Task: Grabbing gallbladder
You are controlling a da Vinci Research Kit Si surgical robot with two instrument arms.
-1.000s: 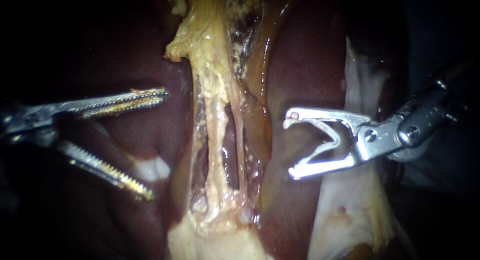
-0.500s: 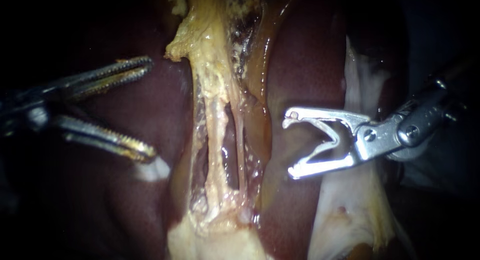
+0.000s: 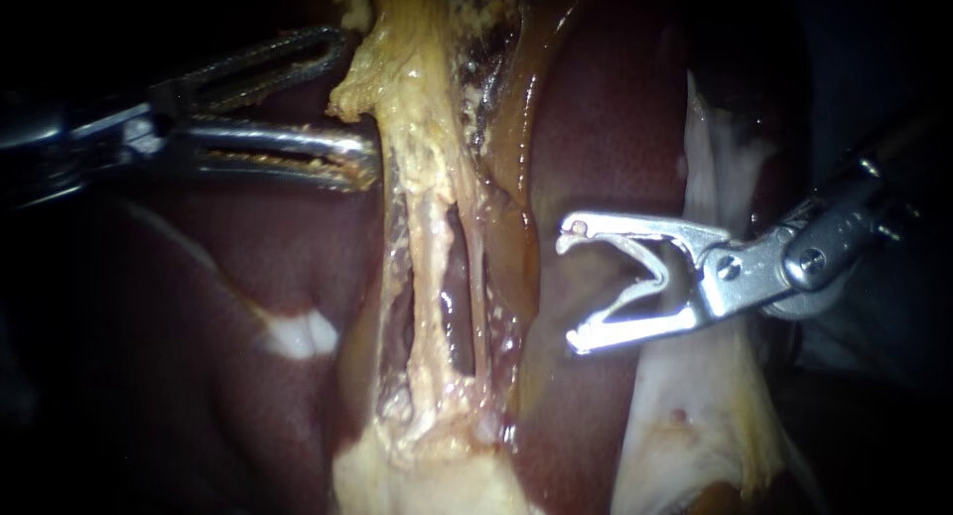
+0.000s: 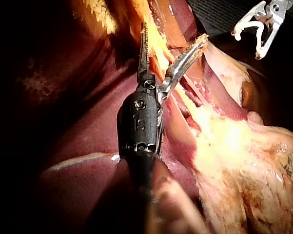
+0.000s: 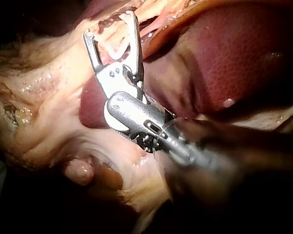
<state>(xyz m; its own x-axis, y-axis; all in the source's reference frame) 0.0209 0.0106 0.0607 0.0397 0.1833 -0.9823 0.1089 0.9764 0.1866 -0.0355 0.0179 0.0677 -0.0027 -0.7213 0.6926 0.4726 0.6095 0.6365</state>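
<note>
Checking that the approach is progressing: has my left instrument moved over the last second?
Yes. The left instrument has climbed away from the pale patch on the liver, up and rightward to the yellow tissue strip.

Ragged yellowish gallbladder (image 3: 417, 108) lies stretched between dark liver (image 3: 606, 128) lobes
</note>
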